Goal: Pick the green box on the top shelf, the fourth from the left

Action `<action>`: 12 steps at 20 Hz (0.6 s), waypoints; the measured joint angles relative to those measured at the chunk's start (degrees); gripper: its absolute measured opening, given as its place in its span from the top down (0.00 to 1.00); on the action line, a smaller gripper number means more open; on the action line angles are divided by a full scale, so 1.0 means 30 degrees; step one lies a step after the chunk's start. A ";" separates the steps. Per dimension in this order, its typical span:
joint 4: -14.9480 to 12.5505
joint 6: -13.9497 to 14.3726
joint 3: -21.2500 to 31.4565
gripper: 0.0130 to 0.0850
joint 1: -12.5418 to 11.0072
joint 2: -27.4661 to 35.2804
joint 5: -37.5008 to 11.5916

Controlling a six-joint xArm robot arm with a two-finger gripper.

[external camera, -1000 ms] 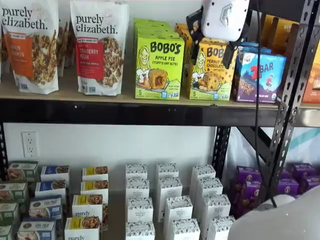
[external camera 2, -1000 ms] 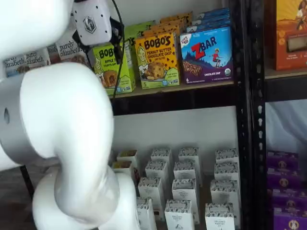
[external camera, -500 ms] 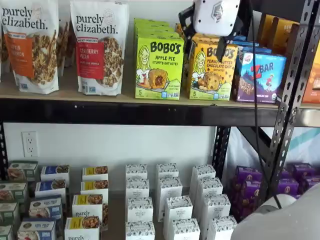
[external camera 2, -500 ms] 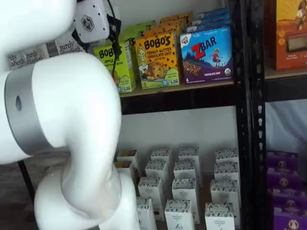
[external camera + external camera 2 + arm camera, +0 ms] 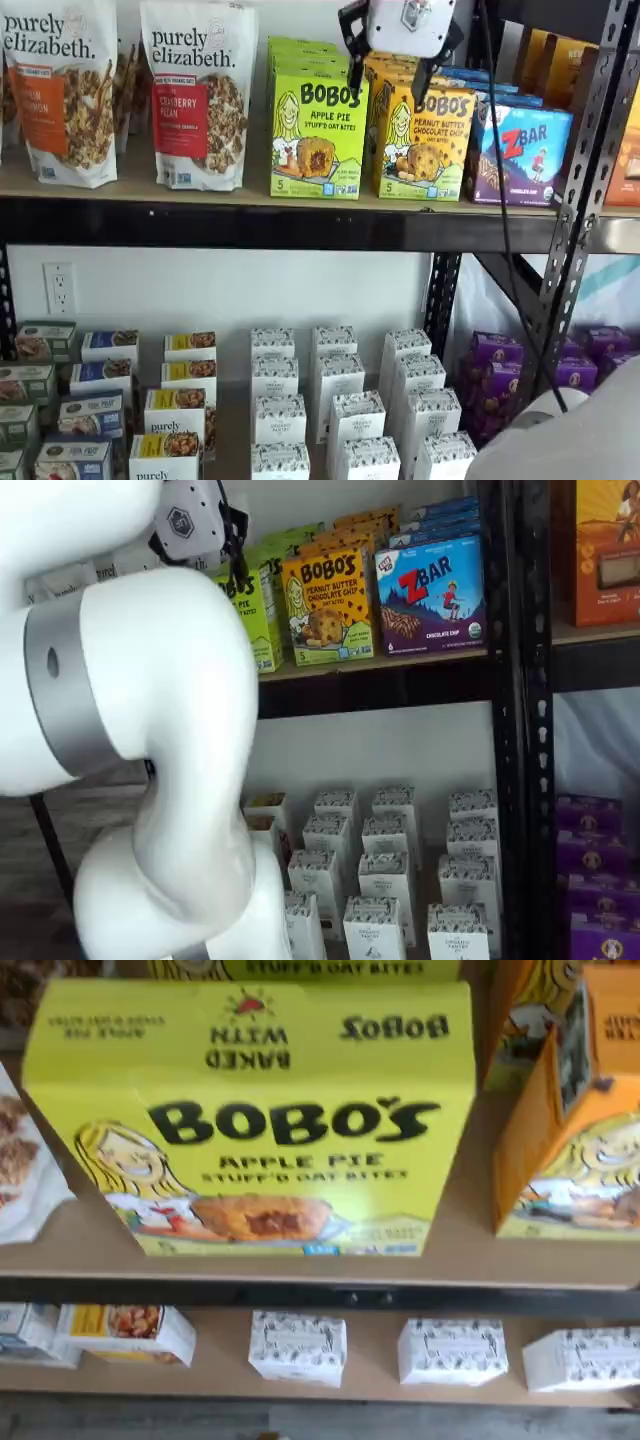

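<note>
While the white gripper (image 5: 392,62) hung spread and empty, it needed centring over the lime-green Bobo's carton (image 5: 318,135) before descending straight.

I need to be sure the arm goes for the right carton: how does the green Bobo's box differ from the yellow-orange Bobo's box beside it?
The green box is lime green and reads Apple Pie; the yellow-orange box reads Peanut Butter Chocolate Chip. The green box pictures a brown filled bite, the yellow-orange box a chip-studded one. The green box stands next to the granola bag, the yellow-orange box next to the ZBar box. Both are upright Bobo's cartons with a cartoon girl, fronting rows on the top shelf.
</note>
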 joint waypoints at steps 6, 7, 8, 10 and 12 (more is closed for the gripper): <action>0.0476 -0.0039 -0.1253 0.00 0.0001 0.1429 -0.0995; 0.0605 -0.0061 -0.1569 0.00 -0.0005 0.1754 -0.0983; 0.0614 -0.0028 -0.1918 0.00 0.0025 0.2082 -0.0833; 0.0791 -0.0042 -0.2538 0.00 0.0017 0.2731 -0.0565; 0.1184 -0.0230 -0.2904 0.00 -0.0170 0.3187 -0.0621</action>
